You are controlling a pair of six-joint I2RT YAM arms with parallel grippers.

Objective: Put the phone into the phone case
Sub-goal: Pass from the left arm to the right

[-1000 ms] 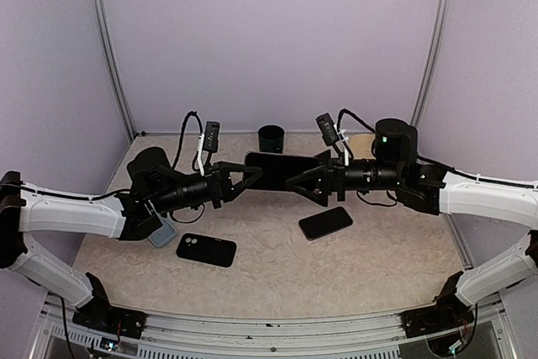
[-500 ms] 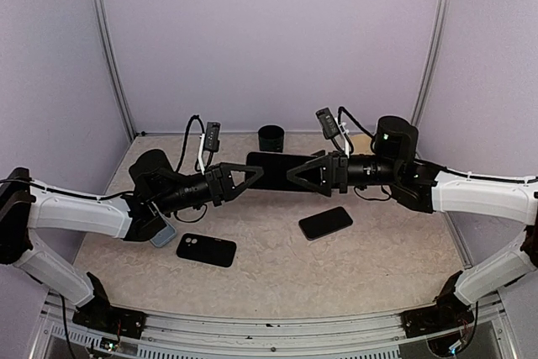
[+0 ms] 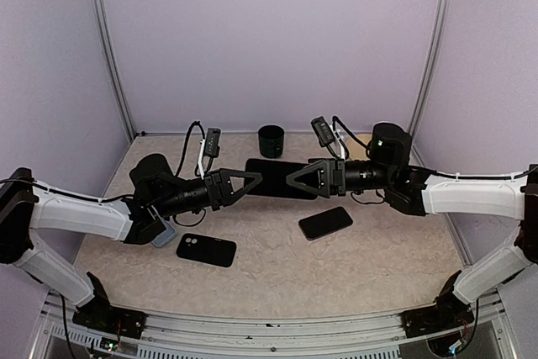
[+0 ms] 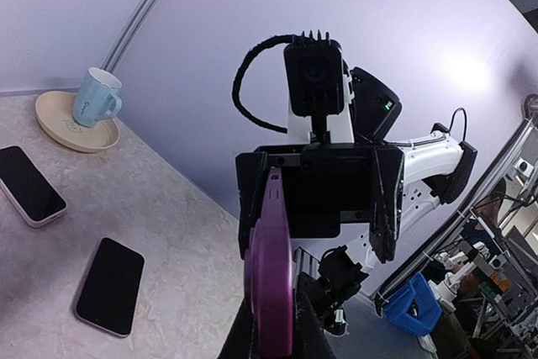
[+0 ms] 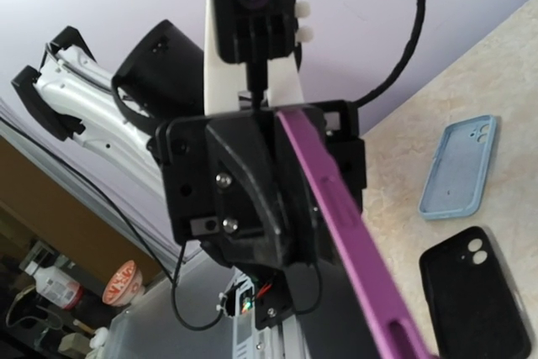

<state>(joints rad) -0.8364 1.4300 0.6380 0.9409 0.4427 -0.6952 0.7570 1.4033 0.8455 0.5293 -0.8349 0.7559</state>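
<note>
A phone (image 3: 271,178) with a dark face and purple rim hangs level in mid-air between both arms. I cannot tell whether the purple is its body or a case around it. My left gripper (image 3: 250,179) is shut on its left end. In the left wrist view the purple edge (image 4: 271,279) sits pinched between the fingers (image 4: 238,338). My right gripper (image 3: 296,181) is open, and its jaws straddle the phone's right end with a gap showing. A black phone case (image 3: 206,250) lies on the table below, also seen in the right wrist view (image 5: 475,300).
A second dark phone (image 3: 325,223) lies right of centre. A light blue case (image 3: 161,232) lies under the left arm. A dark cup (image 3: 271,140) stands at the back. A mug on a saucer (image 4: 92,100) and a white-cased phone (image 4: 29,184) sit at the right.
My right gripper has stayed over the phone's right end and its jaws have narrowed. The left gripper kept its hold.
</note>
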